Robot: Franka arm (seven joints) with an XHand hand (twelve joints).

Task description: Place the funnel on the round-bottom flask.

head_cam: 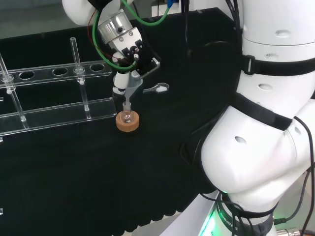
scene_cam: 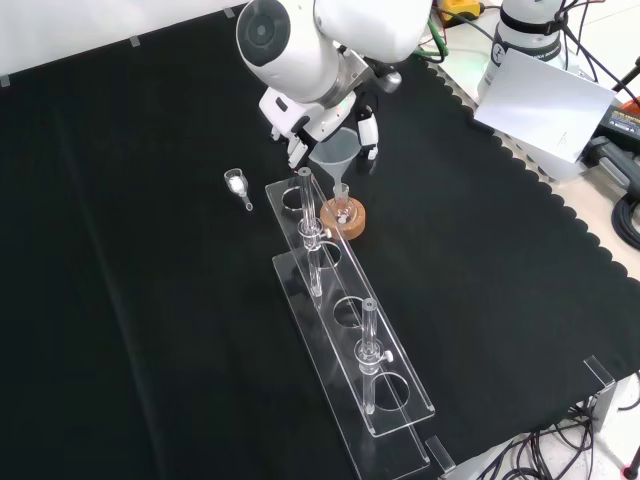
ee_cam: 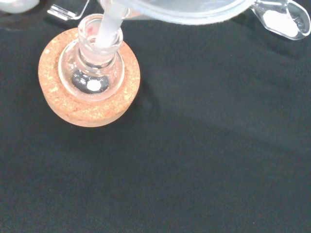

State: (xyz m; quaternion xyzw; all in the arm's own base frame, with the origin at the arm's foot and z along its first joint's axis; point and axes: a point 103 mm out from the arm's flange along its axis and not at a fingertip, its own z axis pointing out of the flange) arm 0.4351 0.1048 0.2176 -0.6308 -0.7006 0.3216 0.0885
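A clear round-bottom flask (head_cam: 128, 117) (scene_cam: 343, 212) (ee_cam: 92, 80) sits upright in a cork ring stand (head_cam: 128, 126) (scene_cam: 353, 229) (ee_cam: 63, 104) on the black cloth. The hand (head_cam: 134, 55) (scene_cam: 369, 133) hovers just above it, fingers curled round the bowl of a clear plastic funnel (head_cam: 132, 84) (scene_cam: 334, 152). In the wrist view the funnel's stem (ee_cam: 108, 29) reaches slightly tilted into the flask's neck. The funnel's bowl is still held a little above the neck.
A long clear acrylic rack (head_cam: 54, 115) (scene_cam: 392, 402) with glass tubes (scene_cam: 368, 345) standing in it lies right beside the cork ring. A small clear scoop with white powder (head_cam: 158, 88) (scene_cam: 238, 184) (ee_cam: 282, 19) lies on the cloth near the hand.
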